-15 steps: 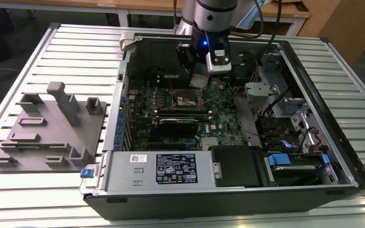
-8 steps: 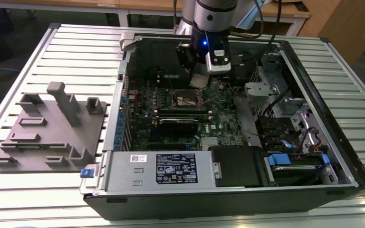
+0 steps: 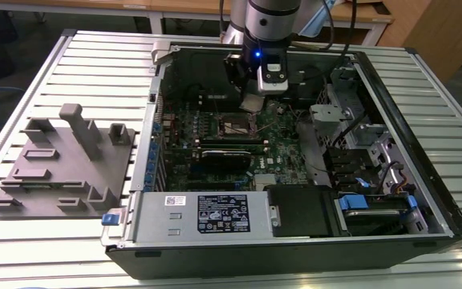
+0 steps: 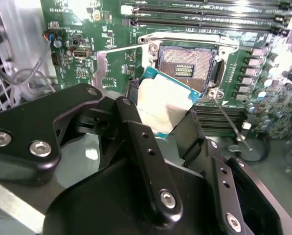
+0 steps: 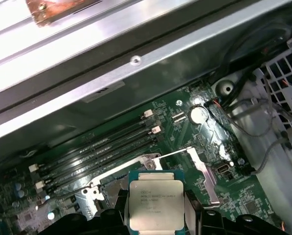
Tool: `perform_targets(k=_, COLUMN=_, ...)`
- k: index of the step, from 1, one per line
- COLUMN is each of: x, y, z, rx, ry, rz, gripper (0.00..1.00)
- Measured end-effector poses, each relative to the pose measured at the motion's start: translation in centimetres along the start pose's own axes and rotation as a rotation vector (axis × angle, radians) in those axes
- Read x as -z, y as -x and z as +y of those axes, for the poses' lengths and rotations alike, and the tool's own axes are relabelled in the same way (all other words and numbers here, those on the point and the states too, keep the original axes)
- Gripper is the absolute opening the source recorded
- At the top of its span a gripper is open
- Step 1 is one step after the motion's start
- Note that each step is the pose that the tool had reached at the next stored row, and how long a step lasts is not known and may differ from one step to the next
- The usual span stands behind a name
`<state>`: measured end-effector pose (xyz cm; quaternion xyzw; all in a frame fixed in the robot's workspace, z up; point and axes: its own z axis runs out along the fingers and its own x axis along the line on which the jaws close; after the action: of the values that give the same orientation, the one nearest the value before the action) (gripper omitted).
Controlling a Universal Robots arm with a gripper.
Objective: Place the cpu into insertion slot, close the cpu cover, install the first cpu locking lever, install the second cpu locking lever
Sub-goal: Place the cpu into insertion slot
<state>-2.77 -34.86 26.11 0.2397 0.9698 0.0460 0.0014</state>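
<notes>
Claw (image 4: 160,116) is clamped on the cpu (image 4: 161,104) by its edges. The arm points straight down in the upper middle of the exterior view, inside the open PC case (image 3: 295,257). The chip hangs just short of the insertion slot (image 4: 186,66), not seated. The cpu cover (image 4: 101,68) is flipped open beside the socket. The memory slots (image 5: 97,147) run right behind it, and a grey fixture block (image 3: 62,162) sits at the exterior view's left.

Soft overhead light floods the pale ribbed metal bench (image 3: 94,66) in the exterior view; inside the black computer case (image 3: 295,256), shadow. Second wrist view: glare bleaches the silver-grey square cpu (image 4: 170,98) (top nearly white), and the black pincer (image 4: 163,110) looms blurred up close. First wrist view dimmer, sheen along the grey metal case rail (image 5: 136,73).
</notes>
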Motion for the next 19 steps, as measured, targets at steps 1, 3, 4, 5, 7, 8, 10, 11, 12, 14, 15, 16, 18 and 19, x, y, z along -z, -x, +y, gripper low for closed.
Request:
perform_targets(k=1, x=-0.01, y=0.00, z=0.00, rx=-0.017, ry=0.0003, rz=-0.0015, gripper=0.54)
perform_targets(k=3, x=-0.03, y=0.00, z=0.00, rx=-0.049, ry=0.0009, rz=-0.0045, gripper=0.54)
perform_targets(k=4, x=-0.04, y=0.00, z=0.00, rx=-0.065, ry=0.0012, rz=-0.0059, gripper=0.54)
perform_targets(k=5, x=-0.05, y=0.00, z=0.00, rx=-0.083, ry=0.0015, rz=-0.0075, gripper=0.54)
perform_targets(k=7, x=-0.07, y=0.00, z=-0.01, rx=-0.117, ry=0.0023, rz=-0.0106, gripper=0.54)
perform_targets(k=8, x=-0.08, y=0.00, z=-0.01, rx=-0.135, ry=0.0026, rz=-0.0122, gripper=0.54)
perform_targets(k=10, x=-0.10, y=0.00, z=-0.01, rx=-0.171, ry=0.0034, rz=-0.0155, gripper=0.54)
perform_targets(k=11, x=-0.11, y=0.00, z=-0.01, rx=-0.189, ry=0.0037, rz=-0.0171, gripper=0.54)
perform_targets(k=12, x=-0.13, y=0.00, z=-0.01, rx=-0.207, ry=0.0041, rz=-0.0187, gripper=0.54)
perform_targets(k=14, x=-0.15, y=0.00, z=-0.01, rx=-0.243, ry=0.0047, rz=-0.0219, gripper=0.54)
perform_targets(k=15, x=-0.16, y=0.00, z=-0.01, rx=-0.259, ry=0.0051, rz=-0.0234, gripper=0.54)
perform_targets(k=16, x=-0.16, y=0.00, z=-0.02, rx=-0.274, ry=0.0053, rz=-0.0248, gripper=0.54)
perform_targets(k=18, x=-0.17, y=0.01, z=-0.02, rx=-0.284, ry=0.0055, rz=-0.0256, gripper=0.54)
perform_targets(k=19, x=-0.17, y=0.01, z=-0.02, rx=-0.284, ry=0.0056, rz=-0.0257, gripper=0.54)
